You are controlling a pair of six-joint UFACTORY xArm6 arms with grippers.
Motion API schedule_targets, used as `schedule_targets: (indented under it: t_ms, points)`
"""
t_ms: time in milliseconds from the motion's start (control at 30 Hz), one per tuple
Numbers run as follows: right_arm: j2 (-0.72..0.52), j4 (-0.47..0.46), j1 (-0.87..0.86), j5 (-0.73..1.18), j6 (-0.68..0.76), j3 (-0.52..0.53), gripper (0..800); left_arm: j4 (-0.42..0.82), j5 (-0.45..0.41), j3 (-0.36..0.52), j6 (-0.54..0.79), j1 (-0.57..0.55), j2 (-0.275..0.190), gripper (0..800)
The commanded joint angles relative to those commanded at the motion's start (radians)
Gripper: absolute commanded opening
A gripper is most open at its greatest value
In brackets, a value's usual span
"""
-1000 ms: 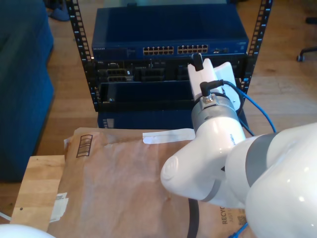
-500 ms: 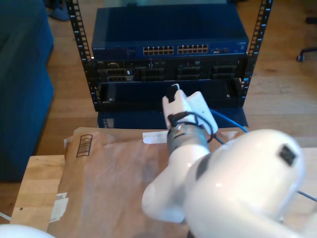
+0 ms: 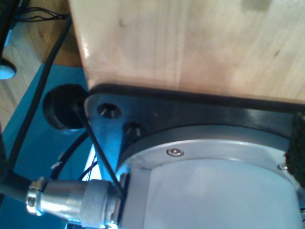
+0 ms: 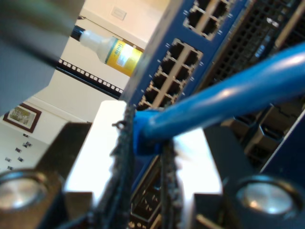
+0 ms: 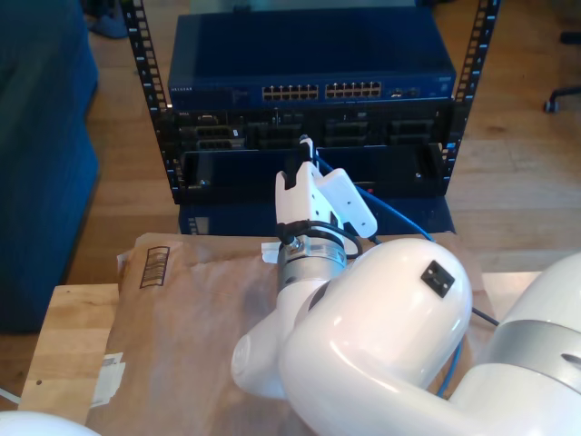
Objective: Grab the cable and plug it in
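Approach to the port: my second gripper (image 5: 300,156) pinches the cable (image 4: 224,102) between its fingers (image 4: 123,157), which press together on the plug end so that the plug points forward at the network switch (image 5: 309,56) mounted in the rack (image 5: 151,100); in the second wrist view the blue cord leaves the fingers and sweeps off to one side, crossing in front of the rows of ports (image 4: 177,67), a route that keeps the loose length clear of the plug's line of travel. In the exterior view the second gripper hangs in front of the dark units below the switch, near the middle of the rack, with the cable trailing from it toward the exterior view's right and down past the arm. The plug is judged not yet seated, since the gripper stands apart from the port row above it; a rise and a straight push seem to be called for. The first wrist view looks at a wooden counter (image 3: 190,43) edge and a black mounting plate (image 3: 157,107); my first gripper's fingers are spread
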Motion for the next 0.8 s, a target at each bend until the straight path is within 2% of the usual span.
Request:
schedule_targets:
  t_ms: [133,433,600,800]
  points:
    - [-0.060,0.094,0.020,0.020,-0.002,-0.008,0,0.000,0.000,0.000,0.000,0.000,0.000,799]
    - [-0.146,0.087,0.006,0.032,0.009,0.094,0,0.000,0.000,0.000,0.002,0.000,0.000,799]
    - [-0.169,0.101,0.008,0.023,0.124,0.175,0,0.000,0.000,0.000,0.000,0.000,0.000,799]
    - [-0.169,0.101,-0.049,0.006,0.224,0.169,0,0.000,0.000,0.000,0.000,0.000,0.000,799]
